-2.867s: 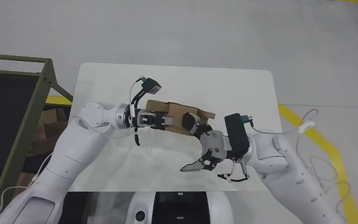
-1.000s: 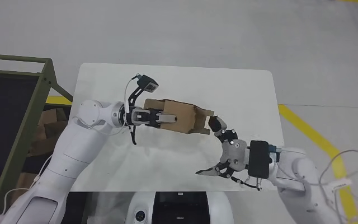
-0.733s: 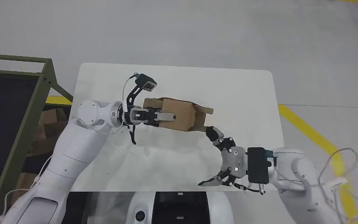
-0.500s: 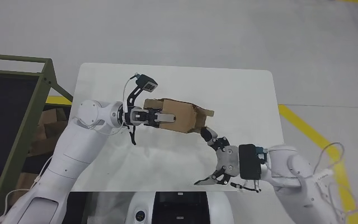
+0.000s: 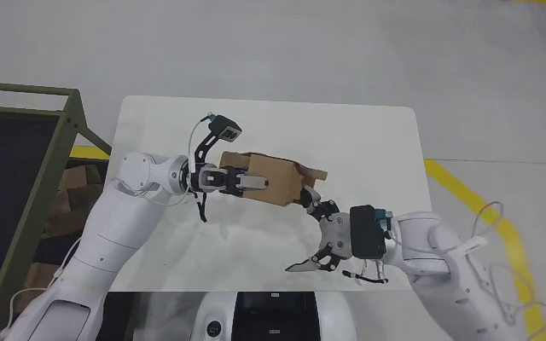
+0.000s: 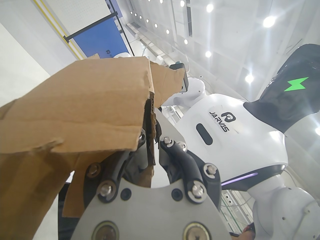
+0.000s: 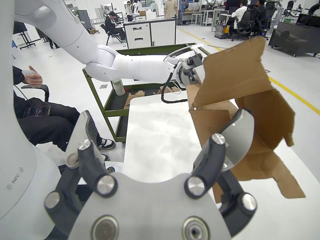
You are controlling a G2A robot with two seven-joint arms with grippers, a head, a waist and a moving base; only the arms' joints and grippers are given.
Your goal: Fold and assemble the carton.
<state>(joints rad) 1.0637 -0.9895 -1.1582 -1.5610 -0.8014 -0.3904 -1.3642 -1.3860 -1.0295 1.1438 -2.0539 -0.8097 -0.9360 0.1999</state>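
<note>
A brown cardboard carton (image 5: 271, 176), only partly formed, is held above the white worktop (image 5: 367, 136) by the robot's left gripper (image 5: 249, 182), whose jaws are clamped together on one side wall of the carton. The left wrist view shows the corrugated edge of that wall pinched between the jaws, with a folded panel of the carton spreading away beyond them.

The end of the carton away from the left gripper is open and its flaps are splayed: one rises above the opening and another hangs below it toward the worktop. At that open end sits the right gripper (image 5: 307, 236), its jaws spread wide apart and holding nothing. One of its fingers (image 7: 238, 128) is at the carton's mouth, though whether it touches the cardboard or stops just short cannot be told. The other finger (image 7: 86, 126) is well clear of the carton, over bare worktop.

The right arm comes in from the right toward the carton's open end, while the left arm stretches in toward the carton's opposite, gripped end. Beyond that gripped end, off the edge of the worktop, stands a green-framed cart (image 7: 110, 106) carrying flat cardboard pieces (image 7: 140, 93) and a pale jar (image 7: 118, 87).
</note>
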